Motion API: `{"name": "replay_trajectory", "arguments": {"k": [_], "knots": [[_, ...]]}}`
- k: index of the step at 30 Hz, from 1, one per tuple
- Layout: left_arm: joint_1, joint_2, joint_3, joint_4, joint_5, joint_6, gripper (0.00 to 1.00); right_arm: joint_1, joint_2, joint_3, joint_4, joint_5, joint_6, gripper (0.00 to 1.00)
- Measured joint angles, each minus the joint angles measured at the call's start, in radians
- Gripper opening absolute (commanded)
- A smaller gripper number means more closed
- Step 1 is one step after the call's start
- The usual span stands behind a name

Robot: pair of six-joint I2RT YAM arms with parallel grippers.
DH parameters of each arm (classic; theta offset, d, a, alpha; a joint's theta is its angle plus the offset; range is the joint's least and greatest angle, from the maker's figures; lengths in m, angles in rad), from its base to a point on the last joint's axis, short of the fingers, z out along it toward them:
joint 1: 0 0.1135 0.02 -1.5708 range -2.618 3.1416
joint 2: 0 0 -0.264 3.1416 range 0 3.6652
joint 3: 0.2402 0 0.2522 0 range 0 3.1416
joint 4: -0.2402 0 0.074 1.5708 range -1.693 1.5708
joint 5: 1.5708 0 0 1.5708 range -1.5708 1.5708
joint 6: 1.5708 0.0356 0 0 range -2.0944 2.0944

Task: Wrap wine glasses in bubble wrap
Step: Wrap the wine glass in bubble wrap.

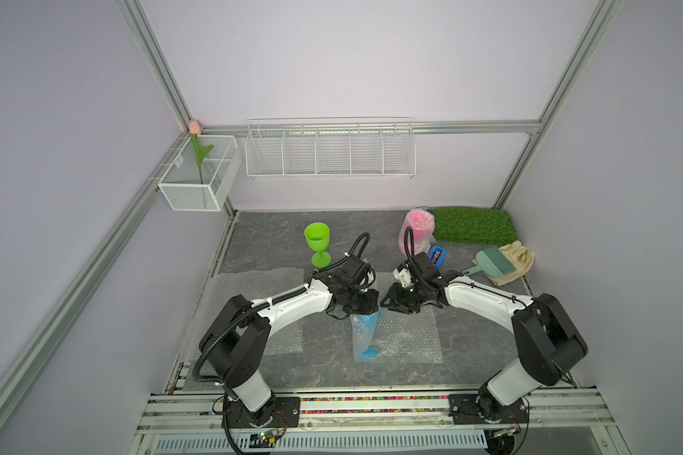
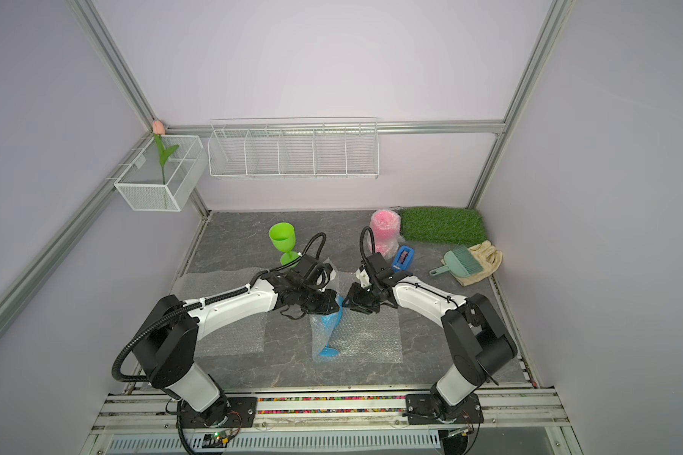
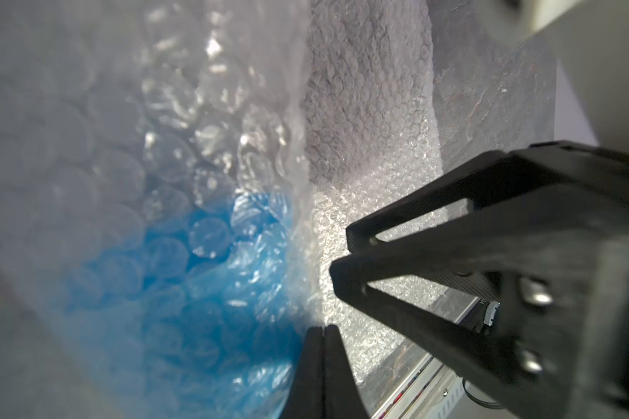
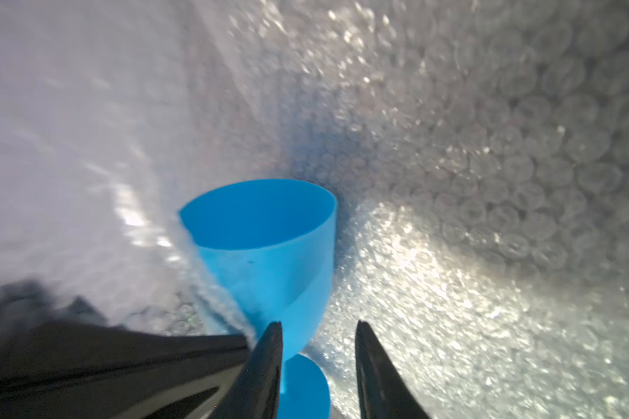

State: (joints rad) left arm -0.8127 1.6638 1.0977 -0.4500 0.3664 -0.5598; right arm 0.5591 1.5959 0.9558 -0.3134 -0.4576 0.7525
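Observation:
A sky blue wine glass (image 1: 370,351) (image 4: 269,239) lies on its side on a bubble wrap sheet (image 1: 409,335) (image 2: 367,335) at the table's middle. One flap of that sheet is folded up over its bowl. My left gripper (image 1: 374,302) (image 3: 322,328) is shut on the raised flap's edge (image 3: 298,174). My right gripper (image 1: 387,306) (image 4: 318,326) faces it, open, its fingers in the air near the flap's edge. A lime green wine glass (image 1: 317,240) (image 2: 282,238) stands bare at the back left. A pink one (image 1: 414,230) (image 2: 385,230) stands wrapped at the back right.
A second bubble wrap sheet (image 1: 245,289) lies flat under the left arm. At the back right are a grass mat (image 1: 474,225), a blue tape dispenser (image 1: 437,256), a teal dustpan brush (image 1: 489,264) and a beige glove (image 1: 519,260). Wire baskets (image 1: 330,153) hang on the wall.

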Motion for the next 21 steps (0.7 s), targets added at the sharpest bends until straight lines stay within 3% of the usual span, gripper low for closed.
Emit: {"name": "replay_trajectory", "arguments": {"k": [7,13,17,21], "knots": [[-0.002,0.019,0.006,0.014,0.025,-0.005,0.00,-0.008,0.023,0.000,0.093,-0.076,0.026,0.39],[-0.004,0.023,0.011,0.018,0.027,-0.005,0.00,-0.008,0.040,0.000,0.113,-0.109,0.039,0.22],[-0.004,0.023,0.019,0.006,0.024,-0.005,0.16,-0.010,0.043,0.000,0.119,-0.116,0.040,0.07],[-0.006,0.013,0.049,-0.024,0.013,-0.006,0.32,-0.015,0.043,-0.001,0.117,-0.115,0.034,0.07]]}}
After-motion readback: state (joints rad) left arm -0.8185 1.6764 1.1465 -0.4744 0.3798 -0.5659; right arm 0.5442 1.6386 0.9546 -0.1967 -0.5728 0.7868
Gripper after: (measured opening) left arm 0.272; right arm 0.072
